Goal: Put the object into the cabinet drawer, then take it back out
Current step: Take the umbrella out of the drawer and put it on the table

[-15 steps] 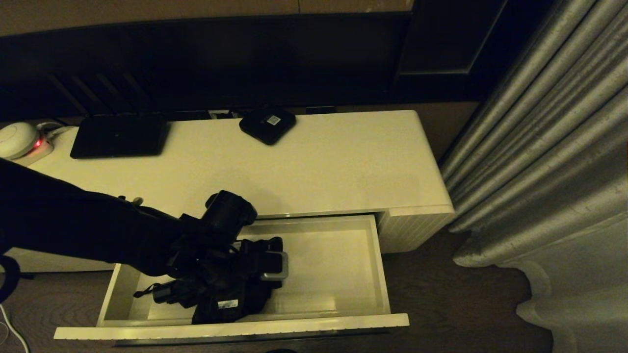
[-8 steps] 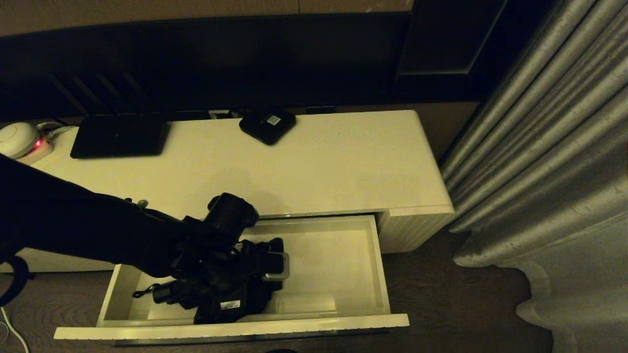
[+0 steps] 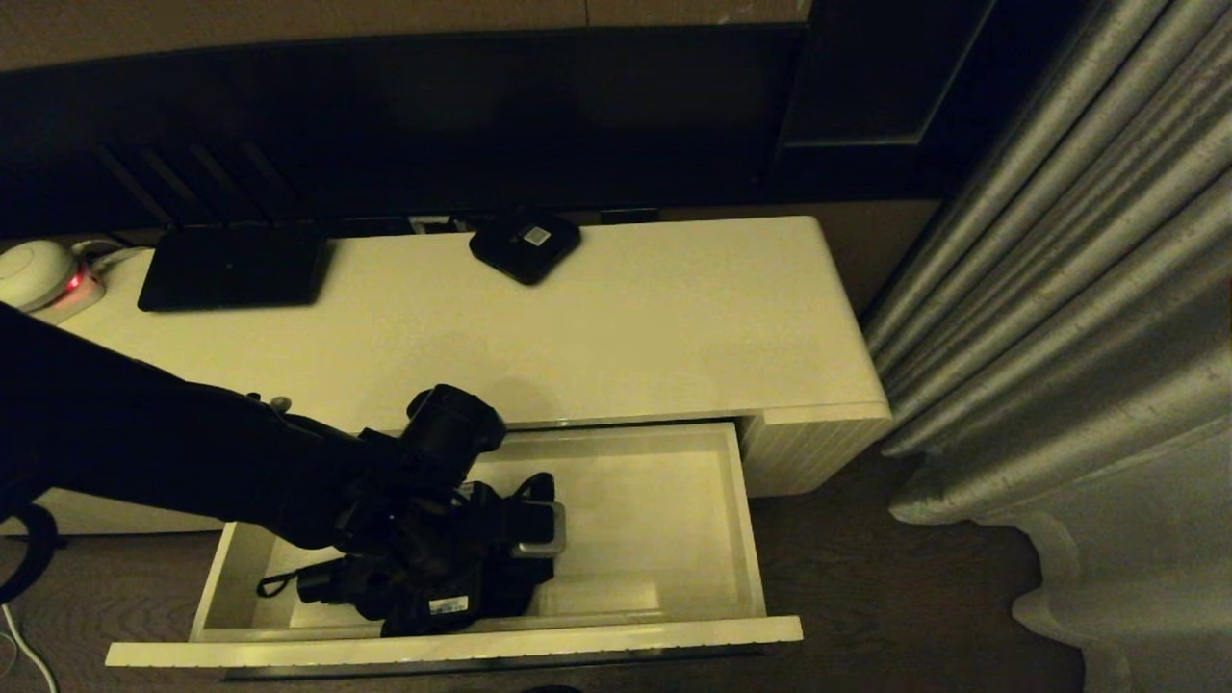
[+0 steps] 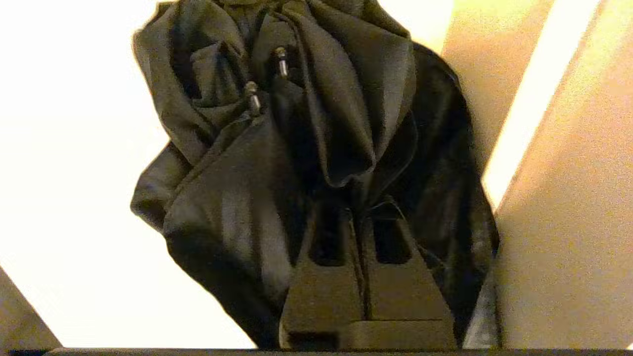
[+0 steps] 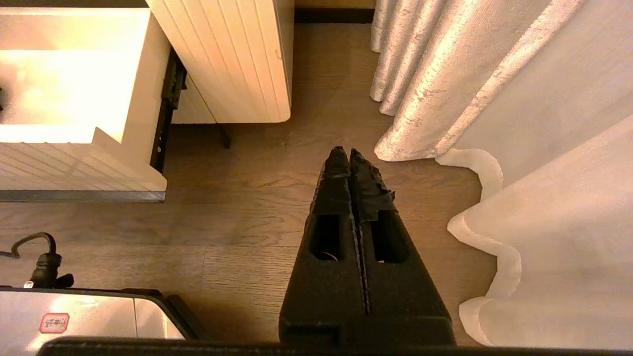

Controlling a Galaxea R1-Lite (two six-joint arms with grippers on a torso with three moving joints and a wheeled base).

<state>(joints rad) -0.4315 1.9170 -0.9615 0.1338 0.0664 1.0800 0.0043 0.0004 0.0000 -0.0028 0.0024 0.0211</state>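
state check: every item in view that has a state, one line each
cabinet drawer: pulled open, umbrella inside.
umbrella: folded, fabric loose and bunched, lying in the drawer's left part.
left gripper: down in the drawer, jaws shut on the umbrella's fabric.
right gripper: parked over the floor beside the curtain, jaws shut, holding nothing.
white device: at the cabinet top's far left, red light on.

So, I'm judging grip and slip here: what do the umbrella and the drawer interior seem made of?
Umbrella: thin woven synthetic fabric, probably, matte with a faint sheen; it bunches in soft loose folds. Drawer interior: smooth pale painted or laminated board, apparently; flat faces and crisp edges, no visible grain.
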